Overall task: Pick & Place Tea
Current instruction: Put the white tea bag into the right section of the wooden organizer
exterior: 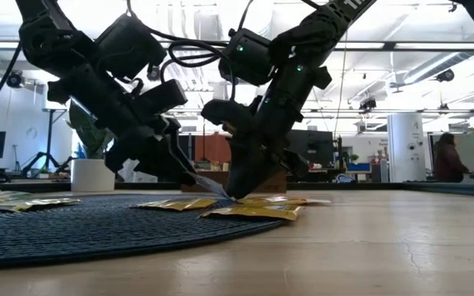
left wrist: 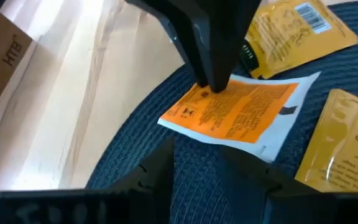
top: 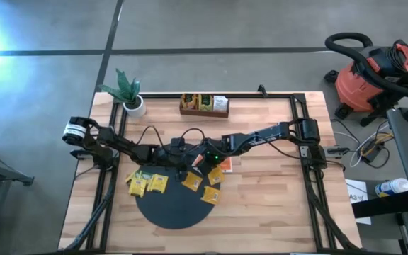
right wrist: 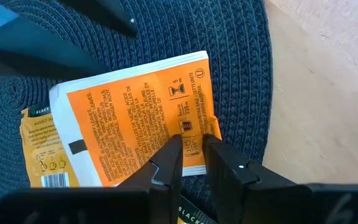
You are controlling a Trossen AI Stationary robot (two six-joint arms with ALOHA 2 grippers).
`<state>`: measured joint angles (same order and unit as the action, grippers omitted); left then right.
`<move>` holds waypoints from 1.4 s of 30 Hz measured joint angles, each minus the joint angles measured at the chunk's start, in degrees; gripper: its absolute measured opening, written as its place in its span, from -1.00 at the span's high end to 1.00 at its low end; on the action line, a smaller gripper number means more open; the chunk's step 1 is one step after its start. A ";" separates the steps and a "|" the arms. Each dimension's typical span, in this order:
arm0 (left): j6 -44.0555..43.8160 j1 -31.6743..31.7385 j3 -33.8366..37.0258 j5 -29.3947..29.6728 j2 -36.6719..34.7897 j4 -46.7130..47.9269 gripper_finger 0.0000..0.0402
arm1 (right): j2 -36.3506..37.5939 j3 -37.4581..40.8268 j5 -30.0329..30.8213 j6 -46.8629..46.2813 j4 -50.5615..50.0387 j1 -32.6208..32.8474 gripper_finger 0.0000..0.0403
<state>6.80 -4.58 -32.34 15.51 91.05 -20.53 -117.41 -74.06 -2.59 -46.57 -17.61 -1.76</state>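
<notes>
1. The orange tea packet (right wrist: 138,121) lies on the black mat (top: 172,205), pinched by the right gripper (right wrist: 193,148) for carrying.
2. The left gripper (left wrist: 201,163), fingers apart, faces it, empty.

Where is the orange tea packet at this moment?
The orange tea packet lies at the black round mat's far edge, near the table's middle in the high view. The right gripper pinches one edge, and yellow packets lie beside it.
</notes>
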 joint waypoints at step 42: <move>-6.48 -0.20 -3.31 -4.96 -0.43 2.19 0.99 | 7.86 0.32 7.82 -0.45 -0.23 -1.25 0.66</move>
<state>0.33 -4.78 -35.64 10.54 90.61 -18.34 -109.56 -73.73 5.23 -47.01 -17.83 -3.01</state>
